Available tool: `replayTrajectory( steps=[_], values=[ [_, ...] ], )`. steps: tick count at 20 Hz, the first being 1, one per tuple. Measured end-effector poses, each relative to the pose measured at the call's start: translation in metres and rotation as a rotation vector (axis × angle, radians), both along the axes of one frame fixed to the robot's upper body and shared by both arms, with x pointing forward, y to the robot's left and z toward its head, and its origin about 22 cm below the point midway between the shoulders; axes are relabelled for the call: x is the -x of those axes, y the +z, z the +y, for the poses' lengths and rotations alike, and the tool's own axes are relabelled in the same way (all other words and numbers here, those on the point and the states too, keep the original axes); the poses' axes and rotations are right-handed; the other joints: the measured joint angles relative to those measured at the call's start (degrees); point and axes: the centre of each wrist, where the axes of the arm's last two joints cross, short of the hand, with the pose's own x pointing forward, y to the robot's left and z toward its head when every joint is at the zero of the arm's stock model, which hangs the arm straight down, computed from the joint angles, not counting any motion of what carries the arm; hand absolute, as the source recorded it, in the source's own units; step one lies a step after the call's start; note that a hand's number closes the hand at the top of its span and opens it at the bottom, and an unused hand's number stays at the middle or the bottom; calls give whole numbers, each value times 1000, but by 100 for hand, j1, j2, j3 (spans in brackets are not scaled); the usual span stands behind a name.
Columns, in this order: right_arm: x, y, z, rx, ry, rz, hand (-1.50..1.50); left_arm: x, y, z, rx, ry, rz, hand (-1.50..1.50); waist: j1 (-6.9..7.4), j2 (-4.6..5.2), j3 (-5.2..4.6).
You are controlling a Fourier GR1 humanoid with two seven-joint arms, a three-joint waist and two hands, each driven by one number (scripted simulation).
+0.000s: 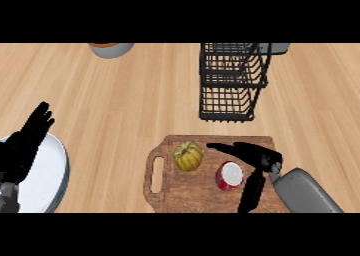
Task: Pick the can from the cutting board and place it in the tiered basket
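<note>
On the wooden counter (124, 100) lies a brown cutting board (205, 192) with a handle slot at its left side. On the board there is a red can (229, 175) with a white top, tilted or lying so that the top faces up toward the view, and just to its left sits a small yellow-green squash (188, 156), apart from the can. The right hand (260, 162) is over the right part of the board, with its fingers and thumb spread wide on both sides of the can; one part reaches up-left above the can, the other points down beside it, and nothing is pinched. Whether the hand touches the can, I cannot tell. The black wire tiered basket (231, 82) stands behind the board, well apart from the can. The left hand (24, 142) rests at the left edge, fingers straight and up, over a white plate (54, 170). A grey bowl (110, 49) shows at the far edge.
</note>
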Motion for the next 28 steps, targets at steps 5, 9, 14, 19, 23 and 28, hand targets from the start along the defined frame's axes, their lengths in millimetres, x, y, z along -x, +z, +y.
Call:
replayTrajectory(
  steps=[5, 9, 14, 19, 23, 28],
  values=[
    [7, 1, 12, -74, 33, -64, 150, 2, -1, 3, -5, 3, -8, 0, -10, -6, 9],
    [12, -1, 14, -121, -1, -103, 150, 5, 1, 3, -2, 7, -7, 0, -15, 4, 11],
    [10, 1, 3, -148, -75, -152, 150, 5, 2, 8, 3, 5, 0, 0, -30, 11, 19],
    [12, 17, 27, -71, -171, -274, 150, 6, 4, 8, 0, 10, 9, 0, -33, -12, -4],
    [11, 43, 79, 80, -222, -458, 150, 3, 5, 5, -2, -4, 12, 0, 55, -100, -66],
    [18, 78, 137, 219, -350, -691, 150, 2, 3, 3, -4, -10, 27, 0, 95, -161, -84]
  ],
)
